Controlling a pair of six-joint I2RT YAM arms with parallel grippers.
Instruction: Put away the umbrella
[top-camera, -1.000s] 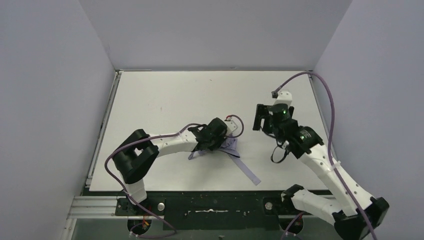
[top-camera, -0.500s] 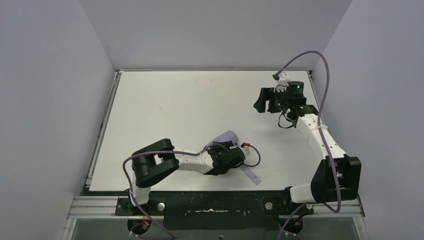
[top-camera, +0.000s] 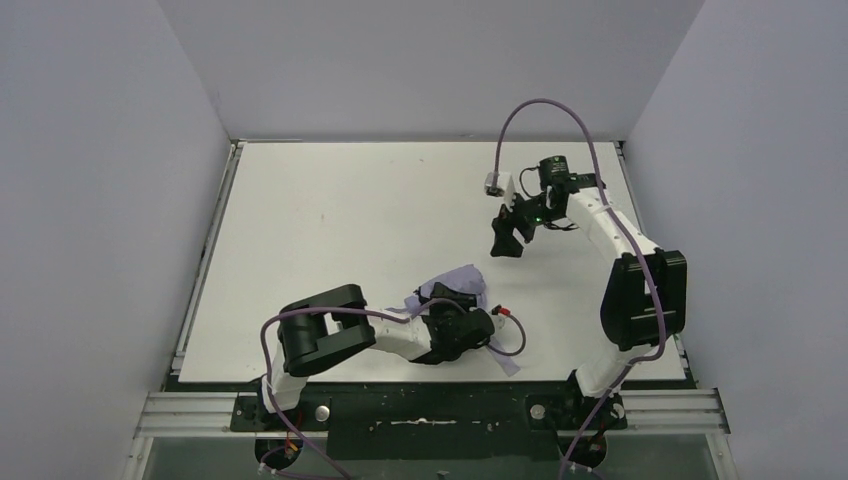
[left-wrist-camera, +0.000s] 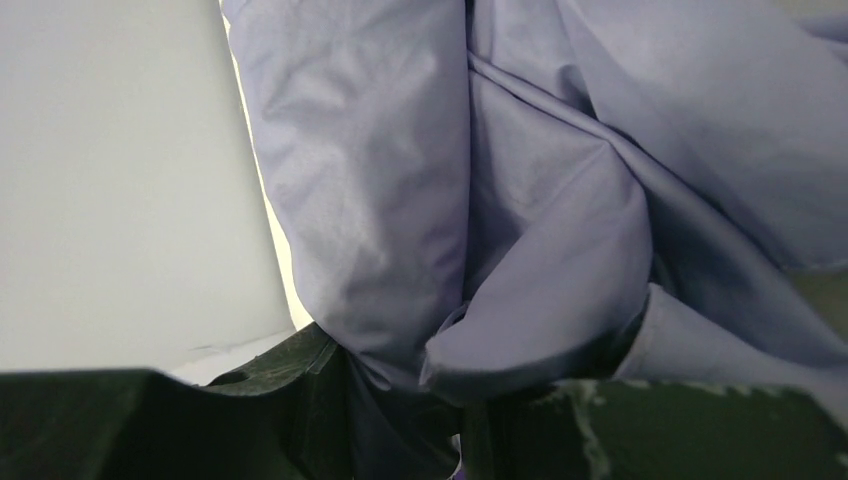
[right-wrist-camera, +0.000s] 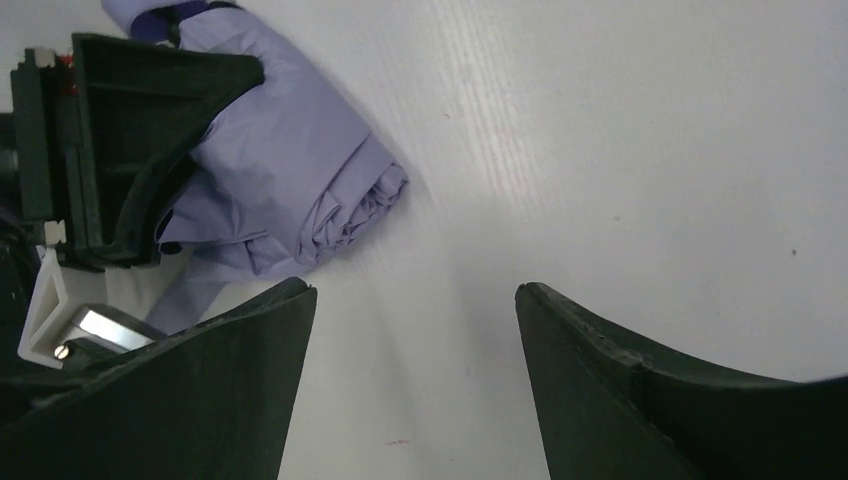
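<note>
The umbrella (top-camera: 458, 279) is a crumpled bundle of pale lavender fabric near the table's front edge, with a flat strip of fabric (top-camera: 506, 357) trailing to the front right. My left gripper (top-camera: 470, 322) lies low over it. In the left wrist view the fabric (left-wrist-camera: 480, 200) fills the frame and is bunched between my dark fingers (left-wrist-camera: 290, 400). Shaft, ribs and handle are hidden. My right gripper (top-camera: 503, 243) hangs over the table further back and right, open and empty. Its view (right-wrist-camera: 415, 300) shows the umbrella (right-wrist-camera: 290, 180) ahead, with the left gripper (right-wrist-camera: 120, 150) on it.
The white table (top-camera: 330, 220) is closed in by grey walls on three sides. A metal rail (top-camera: 200, 410) runs along the near edge by the arm bases. Purple cables (top-camera: 540, 105) (top-camera: 515, 345) loop above the right arm and beside the left wrist.
My left gripper has turned but barely moved, and the umbrella lies about where it was. My right arm has lowered and turned its gripper, moving it slightly left toward the middle.
</note>
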